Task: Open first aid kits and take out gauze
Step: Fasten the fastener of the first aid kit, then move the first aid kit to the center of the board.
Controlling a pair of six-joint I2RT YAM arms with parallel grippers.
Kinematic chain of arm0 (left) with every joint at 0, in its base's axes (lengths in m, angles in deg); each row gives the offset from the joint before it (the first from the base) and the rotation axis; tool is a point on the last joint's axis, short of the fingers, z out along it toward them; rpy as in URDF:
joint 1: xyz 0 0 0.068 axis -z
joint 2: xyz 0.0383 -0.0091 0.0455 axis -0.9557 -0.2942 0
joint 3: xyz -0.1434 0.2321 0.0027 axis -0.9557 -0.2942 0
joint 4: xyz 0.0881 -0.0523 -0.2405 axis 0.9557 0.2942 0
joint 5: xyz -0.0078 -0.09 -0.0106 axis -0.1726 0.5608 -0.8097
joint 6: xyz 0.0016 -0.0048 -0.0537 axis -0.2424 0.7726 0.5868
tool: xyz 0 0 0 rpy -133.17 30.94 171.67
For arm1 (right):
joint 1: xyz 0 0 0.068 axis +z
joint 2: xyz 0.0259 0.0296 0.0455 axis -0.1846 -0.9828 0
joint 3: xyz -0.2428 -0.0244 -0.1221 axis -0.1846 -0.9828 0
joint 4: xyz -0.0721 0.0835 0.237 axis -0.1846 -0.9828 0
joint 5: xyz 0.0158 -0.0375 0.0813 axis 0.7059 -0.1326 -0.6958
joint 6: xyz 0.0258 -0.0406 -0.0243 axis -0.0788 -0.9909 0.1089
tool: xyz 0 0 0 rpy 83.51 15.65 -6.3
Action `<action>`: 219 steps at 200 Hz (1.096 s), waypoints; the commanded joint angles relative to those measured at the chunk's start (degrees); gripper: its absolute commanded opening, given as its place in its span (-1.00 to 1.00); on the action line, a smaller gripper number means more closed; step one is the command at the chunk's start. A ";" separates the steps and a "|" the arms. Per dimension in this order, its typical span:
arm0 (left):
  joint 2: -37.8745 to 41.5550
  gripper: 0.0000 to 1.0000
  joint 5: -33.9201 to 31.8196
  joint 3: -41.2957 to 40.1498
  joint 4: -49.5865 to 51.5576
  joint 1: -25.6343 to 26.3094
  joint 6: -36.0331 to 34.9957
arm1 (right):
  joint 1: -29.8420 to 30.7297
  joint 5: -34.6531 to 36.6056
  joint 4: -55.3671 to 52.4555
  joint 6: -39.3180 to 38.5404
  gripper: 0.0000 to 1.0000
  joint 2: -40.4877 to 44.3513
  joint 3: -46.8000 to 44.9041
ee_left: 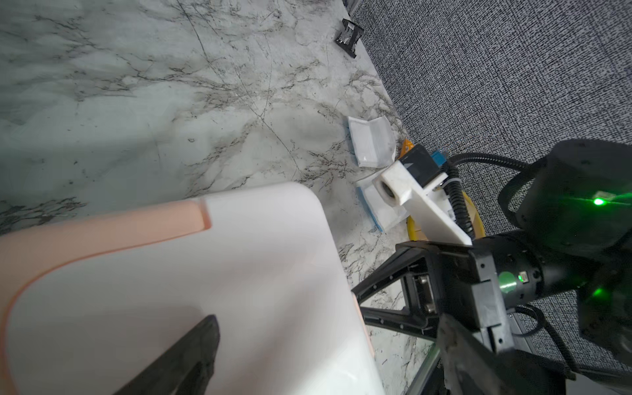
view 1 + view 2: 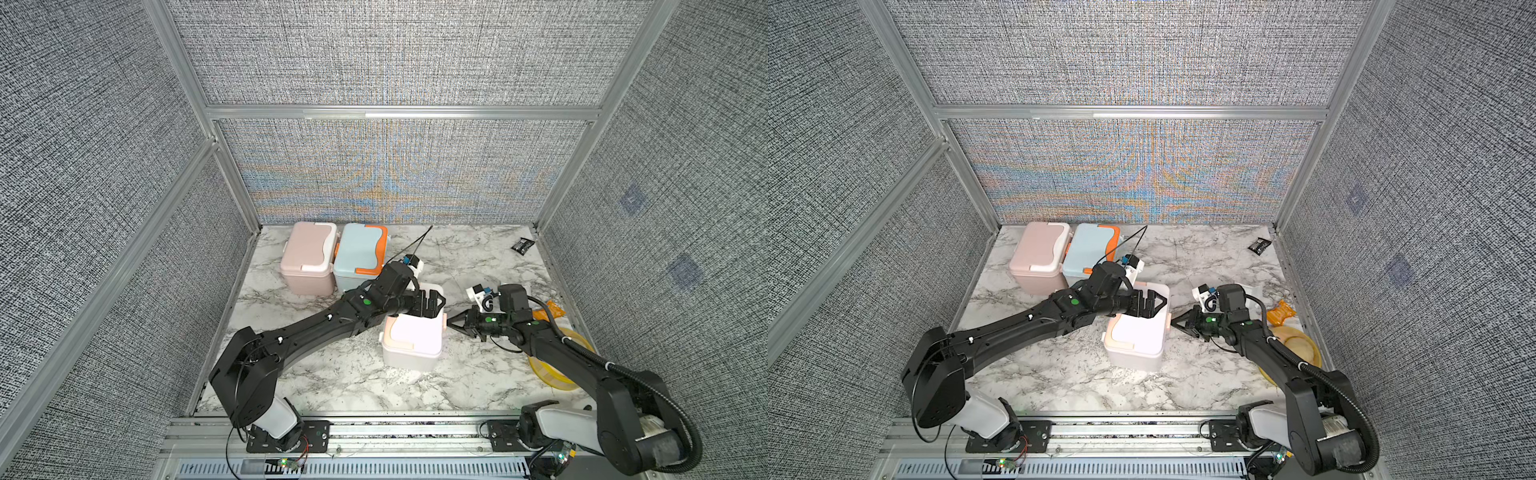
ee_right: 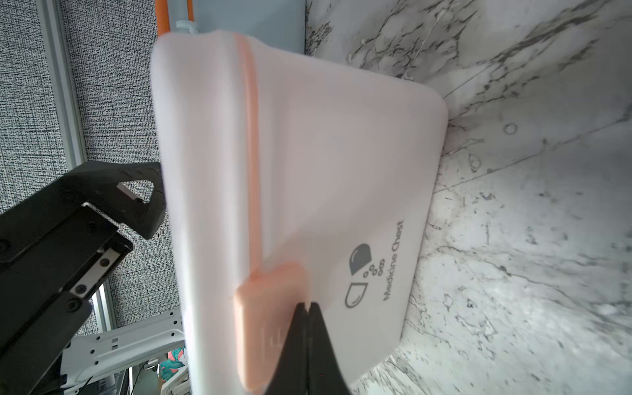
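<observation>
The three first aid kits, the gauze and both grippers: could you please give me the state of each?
Pink kit: lid closed.
Blue kit: lid closed.
White kit: lid down.
Peach latch: right gripper's tips at it.
Gauze pads: out, lying on the table.
Left gripper: open, over the white kit's lid.
Right gripper: shut.

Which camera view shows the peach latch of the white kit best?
The right wrist view: the peach latch fills the foreground, right claw shut against it. In both top views it is a sliver. The left wrist view barely shows it.
</observation>
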 commanded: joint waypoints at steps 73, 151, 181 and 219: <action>9.43 0.99 -3.07 0.17 11.21 -0.01 -0.51 | 1.13 13.69 -22.08 -9.96 -0.14 14.96 6.69; 29.90 0.99 -11.24 -14.12 16.33 -1.01 -0.07 | 18.53 33.23 -36.76 -16.80 0.98 26.04 11.23; 32.22 0.99 -7.81 -19.10 14.51 -2.47 1.20 | 28.97 43.41 -37.85 -17.53 0.98 23.48 12.65; 28.15 0.99 -1.54 -21.04 8.32 -4.43 2.00 | 42.67 57.68 -39.98 -17.70 0.98 13.20 17.64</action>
